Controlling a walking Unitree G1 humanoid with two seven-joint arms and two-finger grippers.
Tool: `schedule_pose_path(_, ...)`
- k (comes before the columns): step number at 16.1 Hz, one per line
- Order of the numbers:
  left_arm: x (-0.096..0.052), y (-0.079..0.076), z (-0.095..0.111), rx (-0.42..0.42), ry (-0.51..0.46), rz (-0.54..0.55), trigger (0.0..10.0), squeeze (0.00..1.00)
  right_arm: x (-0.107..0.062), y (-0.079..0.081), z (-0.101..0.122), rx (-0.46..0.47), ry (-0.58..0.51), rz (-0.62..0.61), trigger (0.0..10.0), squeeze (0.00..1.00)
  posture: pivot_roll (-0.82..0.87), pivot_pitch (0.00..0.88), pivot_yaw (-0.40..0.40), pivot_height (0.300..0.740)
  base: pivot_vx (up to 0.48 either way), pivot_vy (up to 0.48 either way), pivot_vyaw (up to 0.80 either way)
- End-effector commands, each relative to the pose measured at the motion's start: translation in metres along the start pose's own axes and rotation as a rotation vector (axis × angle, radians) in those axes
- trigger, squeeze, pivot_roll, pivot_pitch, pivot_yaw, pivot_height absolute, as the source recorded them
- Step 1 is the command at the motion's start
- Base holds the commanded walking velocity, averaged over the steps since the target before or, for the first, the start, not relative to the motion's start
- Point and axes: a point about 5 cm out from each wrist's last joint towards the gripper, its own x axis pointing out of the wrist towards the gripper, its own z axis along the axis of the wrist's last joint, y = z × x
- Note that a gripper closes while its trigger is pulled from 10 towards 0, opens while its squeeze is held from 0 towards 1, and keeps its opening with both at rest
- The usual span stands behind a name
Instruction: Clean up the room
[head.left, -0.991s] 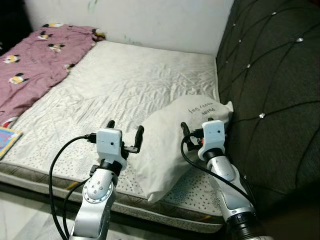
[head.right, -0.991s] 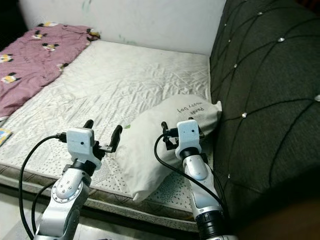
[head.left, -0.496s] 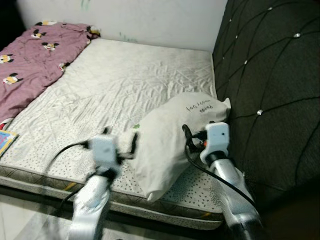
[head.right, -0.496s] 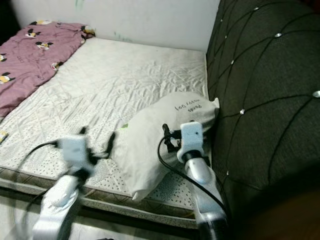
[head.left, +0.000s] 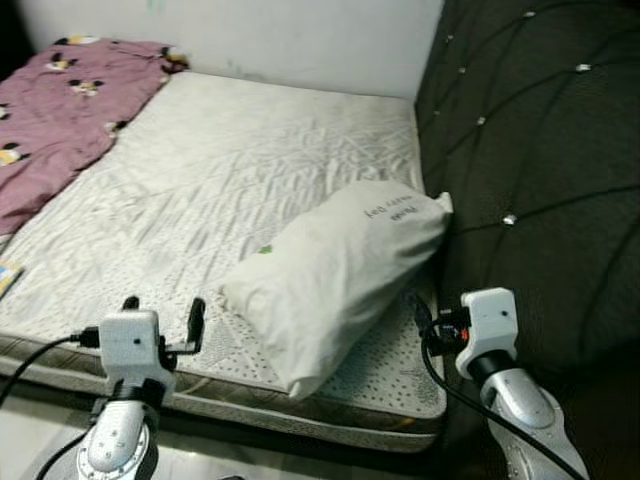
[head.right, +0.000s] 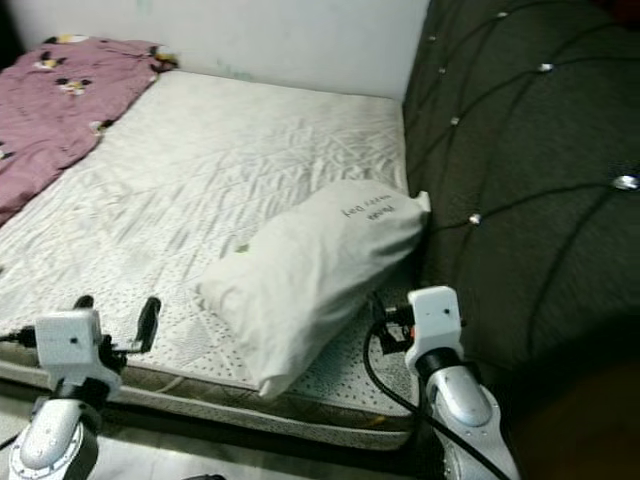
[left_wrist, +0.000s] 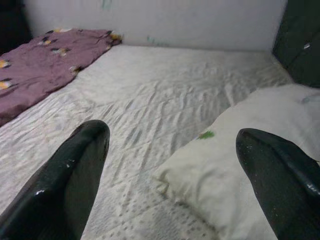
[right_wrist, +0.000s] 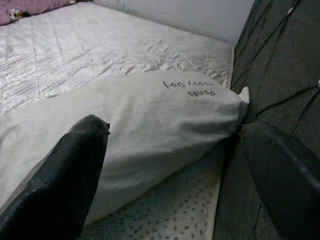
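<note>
You are looking down at a bed (head.left: 230, 170) whose bare white mattress is taking up most of the head view, with a dark tufted headboard (head.left: 540, 150) rising along its 3 o'clock side. At 10 o'clock a purple patterned blanket (head.left: 55, 110) is lying rumpled over the far corner of the mattress. A white pillow (head.left: 335, 270) is sitting near the middle of the view, slightly toward 4 o'clock, lying askew with one end touching the headboard and the other pointing toward the near edge. Your left pincer (head.left: 160, 315) is hovering at 7 o'clock just over the near edge of the mattress, its fingers spread wide and grasping nothing. Your right pincer (right_wrist: 170, 165) is hovering at 5 o'clock beside the gap between mattress and headboard; the right wrist view is showing its fingers parted and empty, with the pillow lying between and beyond them, untouched. At 8 o'clock a small colourful item (head.left: 6, 277), too cropped to identify, is peeking over the mattress edge. Judging from this, the tidying is hardly begun: the pillow is waiting to be squared against the headboard, and the blanket is waiting to be straightened.
</note>
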Motion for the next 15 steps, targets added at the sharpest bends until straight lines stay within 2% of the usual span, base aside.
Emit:
schedule_pose_path(1,0.0003,-0.001,0.003,-0.007,-0.004,-0.009,10.0,0.0,0.0021,0.0007,0.0072,0.007,-0.018,0.001,10.0,0.0,0.0,0.11,-0.041,0.74,0.0,0.0,0.0)
schedule_pose_path(2,0.001,-0.0012,0.0041,-0.004,-0.005,-0.005,10.0,0.0,0.0036,0.0023,0.008,0.018,-0.012,-0.003,10.0,0.0,0.0,0.113,-0.042,0.74,0.0,0.0,0.0)
schedule_pose_path(5,0.002,-0.0024,0.0068,-0.015,-0.009,-0.014,10.0,0.0,0.005,0.0064,0.0089,0.041,-0.006,0.002,10.0,0.0,0.01,0.117,-0.043,0.74,0.0,0.0,-0.8)
schedule_pose_path(6,0.0022,-0.0023,0.009,0.012,-0.021,-0.02,10.0,0.0,0.0046,0.0062,0.0096,0.042,-0.007,0.002,10.0,0.0,0.0,0.121,-0.045,0.74,0.0,0.0,0.0)
schedule_pose_path(8,0.0026,-0.0024,0.0059,-0.001,0.011,-0.004,10.0,0.0,0.0049,0.0062,0.0106,0.037,-0.006,0.002,10.0,0.0,0.0,0.125,-0.047,0.74,0.0,0.0,0.0)
schedule_pose_path(15,0.0074,-0.0094,0.0087,-0.02,0.007,-0.024,10.0,0.0,0.0085,0.0088,0.0147,0.044,-0.018,0.005,10.0,0.0,0.0,0.134,-0.051,0.74,0.0,0.0,0.0)
